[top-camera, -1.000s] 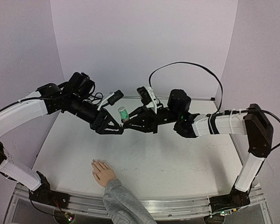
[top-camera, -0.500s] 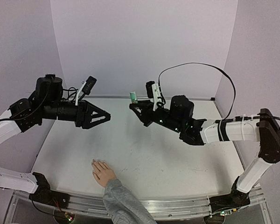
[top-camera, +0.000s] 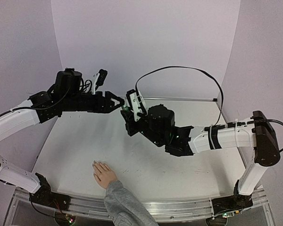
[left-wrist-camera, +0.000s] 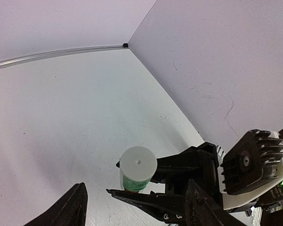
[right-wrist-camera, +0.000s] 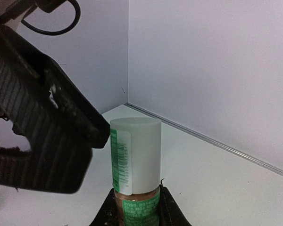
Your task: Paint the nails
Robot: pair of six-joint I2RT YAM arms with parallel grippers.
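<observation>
The right gripper (right-wrist-camera: 137,212) is clamped on the lower body of a small nail polish bottle (right-wrist-camera: 135,172) and holds it upright in the air above the table (top-camera: 179,174), with the white cap (right-wrist-camera: 144,146) pointing up. The left gripper (top-camera: 118,103) is released, its two fingers (left-wrist-camera: 78,207) stand wide apart, and the cap lies between and just ahead of them; one finger seems just beside the cap, but I cannot tell if it touches. I judge the bottle light, stiff and rather smooth, so the cap should be taken on its round side, near its middle, and turned without pulling the bottle out of the other grip. The nails (top-camera: 95,163) are well apart from both grippers, on the small mannequin hand (top-camera: 104,173) that lies flat near the front edge, with its grey sleeve (top-camera: 125,207) behind; they are too tiny to see clearly. The hand is probably light and may slide, so only a soft brush touch suits it
</observation>
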